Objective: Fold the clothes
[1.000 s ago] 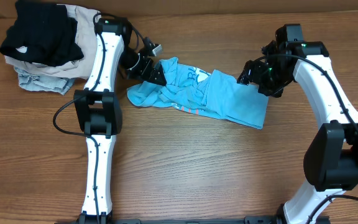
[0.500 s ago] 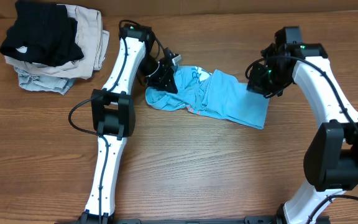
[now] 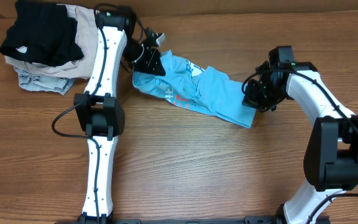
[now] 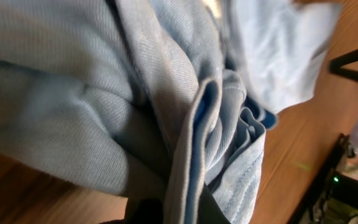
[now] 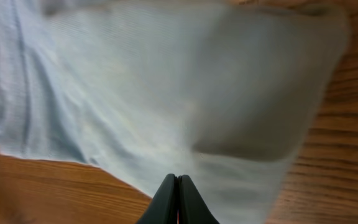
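One light sky-blue thin cotton T-shirt (image 3: 219,99) lies rumpled on the brown wood-grain table (image 3: 197,180) between two white-and-black robot arms. Its long axis runs diagonally from the far left down toward the near right. The cloth is soft and finely ribbed, bunched into deep folds at its left end and smoother and flatter toward its right. Pink and white lettering (image 3: 178,98) shows near the middle. The left gripper (image 3: 149,61) is clamped on the gathered folds at the shirt's far-left end, with layered hems fanning out beside its dark fingers (image 4: 148,211). The right gripper (image 3: 253,98) sits at the shirt's right edge, its black fingers (image 5: 169,199) pressed tightly together on the thin fabric. At the far-left corner stands a stack of three folded garments: one black (image 3: 39,37), one beige (image 3: 87,28), one pale denim (image 3: 39,81).
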Controlling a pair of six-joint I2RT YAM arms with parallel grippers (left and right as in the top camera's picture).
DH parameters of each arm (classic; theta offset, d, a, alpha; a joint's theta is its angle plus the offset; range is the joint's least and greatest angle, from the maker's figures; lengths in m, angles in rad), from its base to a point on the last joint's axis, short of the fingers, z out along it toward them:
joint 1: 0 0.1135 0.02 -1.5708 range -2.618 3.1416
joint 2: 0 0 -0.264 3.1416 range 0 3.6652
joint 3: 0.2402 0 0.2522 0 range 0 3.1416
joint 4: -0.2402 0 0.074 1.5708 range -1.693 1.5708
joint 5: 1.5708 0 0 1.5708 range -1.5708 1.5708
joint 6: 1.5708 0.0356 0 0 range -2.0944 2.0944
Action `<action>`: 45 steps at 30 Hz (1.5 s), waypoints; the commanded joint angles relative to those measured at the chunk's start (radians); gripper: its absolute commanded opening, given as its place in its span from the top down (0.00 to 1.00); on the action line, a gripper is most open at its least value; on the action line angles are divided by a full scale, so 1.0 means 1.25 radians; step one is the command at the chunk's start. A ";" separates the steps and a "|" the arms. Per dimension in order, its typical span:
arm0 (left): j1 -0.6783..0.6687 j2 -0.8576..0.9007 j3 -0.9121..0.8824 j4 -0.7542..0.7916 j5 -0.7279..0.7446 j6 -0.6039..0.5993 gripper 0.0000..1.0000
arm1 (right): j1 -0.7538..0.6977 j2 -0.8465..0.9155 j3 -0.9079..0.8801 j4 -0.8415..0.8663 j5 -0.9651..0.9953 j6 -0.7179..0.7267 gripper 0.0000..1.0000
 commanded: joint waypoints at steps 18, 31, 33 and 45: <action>-0.185 -0.161 0.024 0.036 -0.114 -0.058 0.96 | -0.016 -0.009 -0.023 0.101 -0.069 0.021 0.96; -0.313 -0.159 -0.052 0.224 -0.176 -0.105 0.41 | -0.247 -0.295 0.155 -0.071 -0.076 0.014 0.78; -0.326 -0.159 -0.073 0.241 -0.175 -0.105 0.13 | -0.280 -0.332 0.155 -0.076 -0.076 0.005 0.72; -0.263 -0.203 0.061 0.291 -0.170 -0.276 0.00 | -0.269 -0.334 0.147 -0.145 -0.082 -0.065 0.66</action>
